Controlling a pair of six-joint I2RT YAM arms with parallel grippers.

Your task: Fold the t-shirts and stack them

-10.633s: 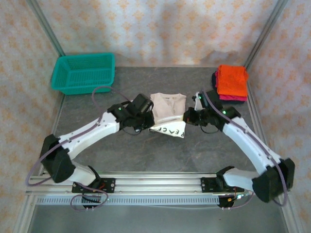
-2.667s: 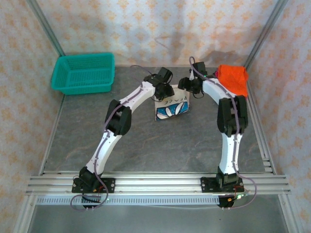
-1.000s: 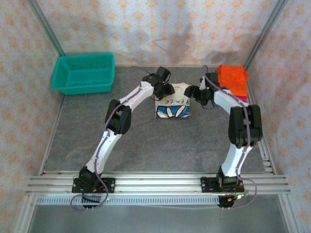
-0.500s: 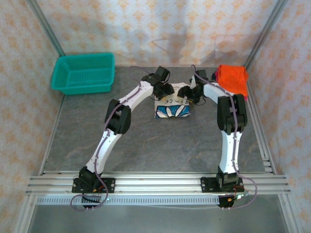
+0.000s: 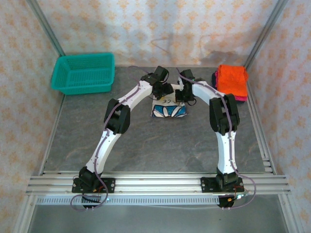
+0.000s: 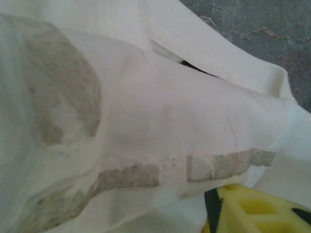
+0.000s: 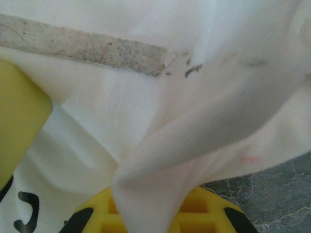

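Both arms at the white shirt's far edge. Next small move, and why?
Probably raise the right jaws slightly, shut, to test that the cloth comes up. They pinch a bunched fold of the white t-shirt at its far edge; it lies as a small folded packet, and the orange-topped stack waits to its right. The left jaws are opening and do not grip.

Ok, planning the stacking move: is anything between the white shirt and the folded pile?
No loose object lies on the grey table between the white t-shirt and the orange-topped stack; the right arm's forearm crosses that gap.
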